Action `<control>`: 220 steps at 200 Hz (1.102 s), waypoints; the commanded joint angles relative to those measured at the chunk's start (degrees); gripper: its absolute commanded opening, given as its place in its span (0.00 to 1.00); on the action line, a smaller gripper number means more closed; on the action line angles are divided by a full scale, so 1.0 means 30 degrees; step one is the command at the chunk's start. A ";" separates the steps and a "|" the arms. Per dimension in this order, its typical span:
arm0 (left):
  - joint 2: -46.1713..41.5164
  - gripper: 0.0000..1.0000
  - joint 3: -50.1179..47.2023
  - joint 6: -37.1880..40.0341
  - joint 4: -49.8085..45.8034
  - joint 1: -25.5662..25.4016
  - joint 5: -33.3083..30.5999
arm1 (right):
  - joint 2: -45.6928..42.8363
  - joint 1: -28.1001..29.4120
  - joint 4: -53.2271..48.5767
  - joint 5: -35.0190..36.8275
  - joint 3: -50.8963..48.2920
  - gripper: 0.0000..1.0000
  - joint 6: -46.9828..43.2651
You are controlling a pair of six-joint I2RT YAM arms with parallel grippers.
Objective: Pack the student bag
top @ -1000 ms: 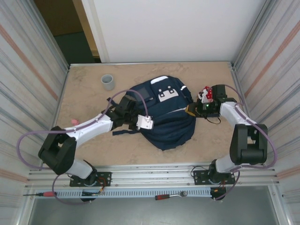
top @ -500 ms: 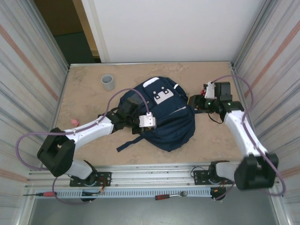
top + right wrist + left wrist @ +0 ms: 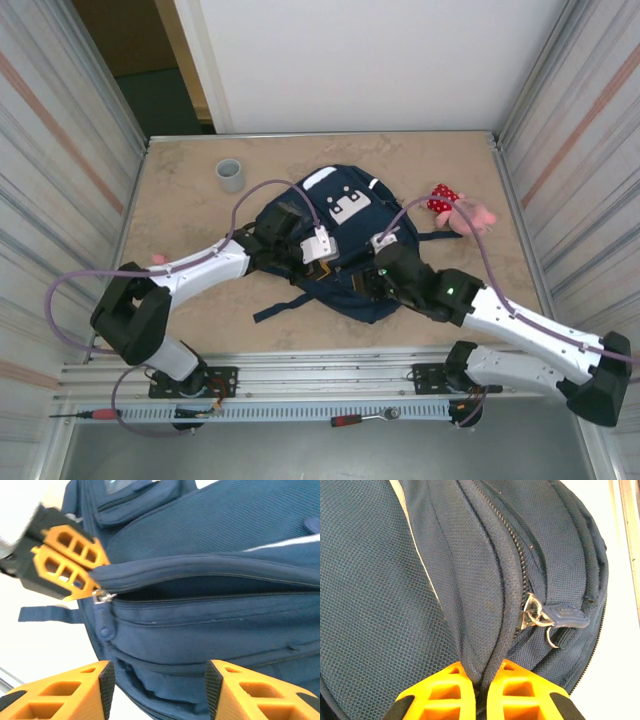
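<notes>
The left fingers (image 3: pixel 462 687) are clamped together on a raised fold of the student bag (image 3: pixel 355 230), which lies on the bench (image 3: pixel 185 205). A zipper pull (image 3: pixel 561 616) hangs just beyond these fingers, to their right. The right fingers (image 3: pixel 75 690) stand apart, with the bag's zippered side just ahead of them.

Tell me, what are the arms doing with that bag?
Left fingers shut on bag by the zip. Right fingers open, empty, facing bag. Pink toy on table, unpacked.
</notes>
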 commanded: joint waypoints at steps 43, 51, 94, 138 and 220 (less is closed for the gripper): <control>0.0210 0.00 0.0819 -0.1674 -0.0222 0.0218 0.2846 | 0.4432 0.2418 0.1495 0.4400 0.1730 0.55 -0.0156; 0.0188 0.00 0.0819 -0.1689 -0.0138 0.0233 0.2959 | 0.4811 0.2419 0.1861 0.4448 0.1821 0.55 -0.0271; 0.0137 0.00 0.0844 -0.1598 -0.0110 0.0262 0.3279 | 0.6312 0.1883 0.2586 0.4628 0.2396 0.49 -0.0511; 0.0130 0.00 0.0688 -0.0804 -0.0710 0.0429 0.1893 | 0.5815 0.0597 0.0059 0.4499 0.2883 0.06 -0.0179; 0.0087 0.00 0.0521 0.0571 -0.1811 0.0934 -0.0390 | 0.4044 -0.4785 -0.3186 -0.1143 0.2526 0.00 -0.2126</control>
